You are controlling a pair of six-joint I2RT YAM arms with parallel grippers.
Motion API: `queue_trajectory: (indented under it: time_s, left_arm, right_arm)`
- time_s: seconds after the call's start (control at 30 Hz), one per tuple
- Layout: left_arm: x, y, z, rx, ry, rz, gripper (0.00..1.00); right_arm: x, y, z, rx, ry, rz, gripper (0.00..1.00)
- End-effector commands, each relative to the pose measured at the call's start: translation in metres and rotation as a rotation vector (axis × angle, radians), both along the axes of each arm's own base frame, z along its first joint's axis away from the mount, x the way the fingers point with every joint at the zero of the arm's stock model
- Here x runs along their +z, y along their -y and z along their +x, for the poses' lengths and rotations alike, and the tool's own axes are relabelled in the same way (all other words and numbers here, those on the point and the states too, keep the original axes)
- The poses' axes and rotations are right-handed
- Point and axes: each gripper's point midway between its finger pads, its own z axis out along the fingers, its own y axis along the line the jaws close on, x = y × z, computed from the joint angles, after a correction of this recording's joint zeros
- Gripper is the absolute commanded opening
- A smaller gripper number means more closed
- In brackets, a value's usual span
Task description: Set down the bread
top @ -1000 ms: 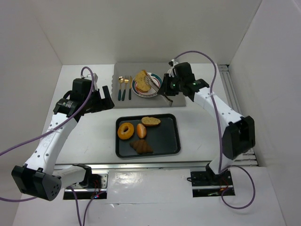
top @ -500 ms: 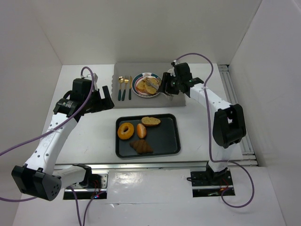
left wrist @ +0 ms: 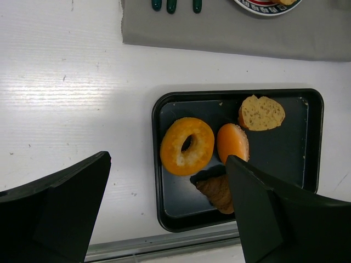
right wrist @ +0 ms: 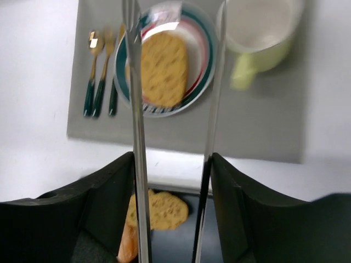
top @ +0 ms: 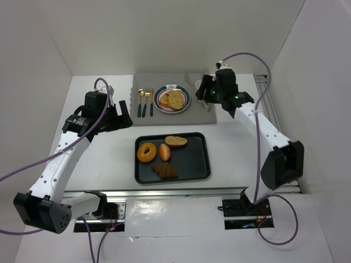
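Two slices of bread point(top: 171, 99) lie flat on the striped plate point(top: 186, 93) on the grey mat; the right wrist view shows the top slice point(right wrist: 163, 68). My right gripper point(top: 205, 94) point(right wrist: 171, 164) hovers to the plate's right, part open, with metal tongs point(right wrist: 136, 109) between its fingers. The tong blades stand spread with nothing between them. Another bread slice point(top: 176, 141) point(left wrist: 261, 113) rests on the black tray point(top: 197, 159). My left gripper point(top: 123, 115) point(left wrist: 168, 159) hangs open and empty, up and to the left of the tray.
The tray also holds a bagel point(top: 146, 152), an orange bun point(top: 165, 152) and a croissant point(top: 164, 170). Cutlery point(top: 145, 101) lies left of the plate. A pale green mug point(right wrist: 258, 33) stands right of it, close under my right gripper.
The tongs have opened and let a bread slice fall flat onto the plate. My right gripper has drawn back right and upward. The left arm has not moved.
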Motion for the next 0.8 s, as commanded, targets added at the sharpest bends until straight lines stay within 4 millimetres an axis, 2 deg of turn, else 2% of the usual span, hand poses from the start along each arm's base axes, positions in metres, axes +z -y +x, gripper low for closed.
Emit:
queue_trajectory:
  time_s: [0.0,0.07,0.1,0.17,0.2,0.23,0.27,0.3,0.33,0.4,0.43,0.5,0.53,0.6,0.63,0.67,0.7,0.73,0.77]
  left_arm:
    - [0.015,-0.002,0.003,0.006,0.036,0.010,1.00]
    - [0.015,-0.002,0.003,0.006,0.036,0.010,1.00]
    - [0.015,-0.002,0.003,0.000,0.038,0.016,1.00]
    - [0.012,-0.002,0.004,0.000,0.029,0.018,1.00]
    - [0.015,-0.002,0.005,0.000,0.038,0.016,1.00]
    - [0.012,-0.001,0.007,0.000,0.026,0.019,1.00]
    - [0.016,-0.001,0.008,0.000,0.035,0.017,1.00]
    - [0.014,-0.002,0.006,0.000,0.024,0.019,1.00]
    - [0.014,-0.002,0.006,0.000,0.024,0.019,1.00]
    - [0.016,-0.003,0.005,0.007,0.034,0.024,1.00]
    - [0.016,-0.003,0.005,0.007,0.034,0.024,1.00]
    - [0.014,-0.001,0.005,0.006,0.030,0.009,1.00]
    - [0.014,0.000,0.005,0.000,0.028,0.003,1.00]
    - [0.014,0.002,0.004,-0.007,0.027,-0.003,1.00]
    - [0.014,0.002,0.004,-0.007,0.027,-0.003,1.00]
    - [0.011,0.002,0.005,-0.007,0.018,-0.001,1.00]
    - [0.015,0.002,0.006,-0.007,0.027,-0.003,1.00]
    - [0.015,0.004,0.006,-0.014,0.026,-0.009,1.00]
    - [0.019,0.007,0.006,-0.025,0.033,-0.021,1.00]
  right_arm:
    - [0.034,0.082,-0.006,-0.301,0.130,-0.100,0.65]
    - [0.019,0.120,-0.007,-0.418,0.102,-0.133,0.68]
    - [0.007,0.131,-0.009,-0.441,0.075,-0.146,0.68]
    - [-0.010,0.152,-0.003,-0.488,0.039,-0.162,0.70]
    - [-0.016,0.156,0.001,-0.499,0.031,-0.165,0.70]
    - [-0.037,0.161,0.005,-0.518,-0.007,-0.179,0.70]
    - [-0.045,0.170,0.010,-0.539,-0.011,-0.180,0.70]
    - [-0.052,0.170,0.015,-0.539,-0.016,-0.183,0.70]
    - [-0.066,0.177,0.021,-0.564,-0.035,-0.201,0.70]
    - [-0.077,0.179,0.031,-0.586,-0.032,-0.205,0.70]
    - [-0.097,0.182,0.032,-0.595,-0.059,-0.226,0.70]
    - [-0.107,0.185,0.039,-0.611,-0.051,-0.214,0.70]
    - [-0.124,0.185,0.038,-0.608,-0.075,-0.224,0.70]
    - [-0.142,0.189,0.037,-0.621,-0.113,-0.228,0.71]
    - [-0.140,0.189,0.042,-0.621,-0.116,-0.230,0.74]
    - [-0.151,0.188,0.041,-0.624,-0.144,-0.233,0.77]
    - [-0.151,0.189,0.039,-0.623,-0.159,-0.239,0.81]
    - [-0.157,0.188,0.036,-0.629,-0.183,-0.238,0.87]
    - [-0.149,0.193,0.039,-0.664,-0.171,-0.240,0.96]
